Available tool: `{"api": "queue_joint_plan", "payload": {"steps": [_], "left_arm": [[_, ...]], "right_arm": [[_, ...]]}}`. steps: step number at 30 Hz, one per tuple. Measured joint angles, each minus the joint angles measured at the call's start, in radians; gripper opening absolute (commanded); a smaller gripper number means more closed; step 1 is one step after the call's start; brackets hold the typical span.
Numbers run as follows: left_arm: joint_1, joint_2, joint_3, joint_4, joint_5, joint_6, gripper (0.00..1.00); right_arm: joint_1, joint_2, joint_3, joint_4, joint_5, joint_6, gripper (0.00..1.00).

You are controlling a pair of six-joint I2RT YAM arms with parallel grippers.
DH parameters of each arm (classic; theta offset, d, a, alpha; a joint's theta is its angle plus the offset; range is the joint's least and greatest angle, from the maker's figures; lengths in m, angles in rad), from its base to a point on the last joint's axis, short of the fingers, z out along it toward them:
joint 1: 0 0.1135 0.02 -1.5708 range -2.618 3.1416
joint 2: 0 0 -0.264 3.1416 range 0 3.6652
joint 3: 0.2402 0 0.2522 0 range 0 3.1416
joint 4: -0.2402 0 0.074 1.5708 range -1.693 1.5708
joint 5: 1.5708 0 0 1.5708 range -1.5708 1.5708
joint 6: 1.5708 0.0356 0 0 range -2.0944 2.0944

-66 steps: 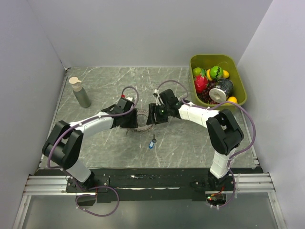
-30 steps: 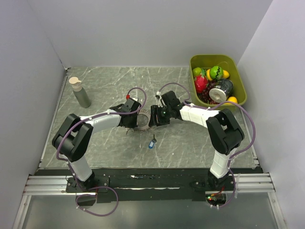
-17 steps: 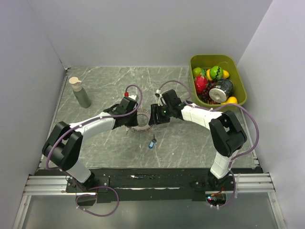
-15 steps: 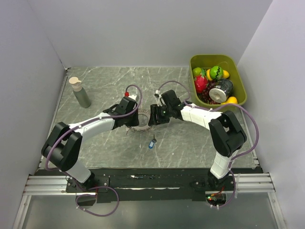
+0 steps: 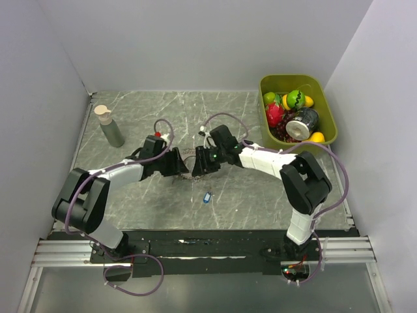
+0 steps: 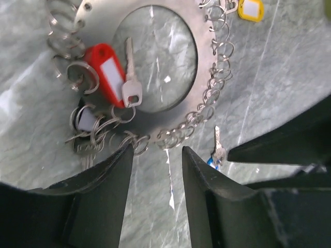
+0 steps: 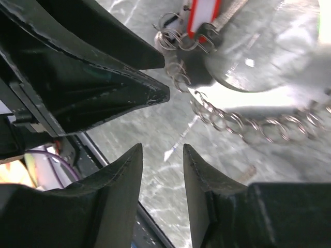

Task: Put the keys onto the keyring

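**Keyring lies flat between two parted grippers**

From above, nearest the arm bases, a blue-headed key [image 5: 207,196] lies alone on the grey marbled table [image 5: 254,195]. Just beyond it, the left gripper [image 5: 177,164] and right gripper [image 5: 197,164] face each other low over the table. The keyring [image 5: 187,175] lies between and partly under their tips, mostly hidden from this view.

The left wrist camera shows it plainly. The keyring [image 6: 186,108] is a flat, bright metal band around a wide hole, fringed with small wire split rings. A red tag [image 6: 106,75] with a white label sits at its edge, and a silver key [image 6: 130,77] lies across the hole. A yellow tag [image 6: 250,9] shows at the far rim. The left gripper [image 6: 158,152] has its black fingers [image 6: 103,201] spread with only bare table between them, and the fringe reaches just to their tips. A blue-headed key [image 6: 216,151] lies just outside the fringe.

The right wrist view shows the right gripper [image 7: 163,150] spread too, gripping nothing. The band [image 7: 248,103] glares white and blurred, and the left gripper's dark fingers [image 7: 93,67] point at the fringe.

Farther back, a grey bottle [image 5: 109,126] stands upright at the left. A green bin [image 5: 326,98] of toy fruit and a can sits at the right.
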Motion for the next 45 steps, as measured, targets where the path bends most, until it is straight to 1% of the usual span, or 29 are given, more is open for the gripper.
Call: {"api": "queue_joint_plan", "payload": {"steps": [3, 4, 8, 11, 16, 25, 39, 42, 43, 45], "left_arm": [[0.040, -0.014, -0.042, 0.040, 0.069, -0.018, 0.44], [0.043, -0.016, -0.049, 0.051, 0.084, -0.022, 0.43], [0.049, -0.019, -0.071, 0.101, 0.152, -0.039, 0.42], [0.051, -0.018, -0.076, 0.124, 0.179, -0.050, 0.41], [0.052, -0.018, -0.077, 0.154, 0.213, -0.063, 0.41], [0.053, -0.005, -0.077, 0.164, 0.226, -0.064, 0.40], [0.058, 0.013, -0.077, 0.171, 0.227, -0.070, 0.39], [0.058, 0.016, -0.077, 0.171, 0.227, -0.070, 0.39], [0.058, 0.016, -0.076, 0.171, 0.227, -0.070, 0.39], [0.058, 0.016, -0.075, 0.171, 0.227, -0.070, 0.39]], "right_arm": [[0.005, 0.038, 0.008, 0.030, -0.018, 0.027, 0.41], [0.005, 0.051, 0.008, 0.036, -0.021, 0.036, 0.41], [0.005, 0.105, 0.021, 0.039, -0.030, 0.069, 0.38], [0.005, 0.137, 0.032, 0.041, -0.029, 0.086, 0.38], [0.005, 0.145, 0.034, 0.053, -0.029, 0.107, 0.36], [0.005, 0.193, 0.047, 0.072, -0.010, 0.134, 0.34], [0.005, 0.196, 0.047, 0.081, 0.012, 0.156, 0.33], [0.005, 0.211, 0.047, 0.100, 0.005, 0.169, 0.29], [0.005, 0.216, 0.047, 0.107, 0.001, 0.175, 0.26], [0.005, 0.224, 0.047, 0.121, -0.005, 0.184, 0.24]]}}
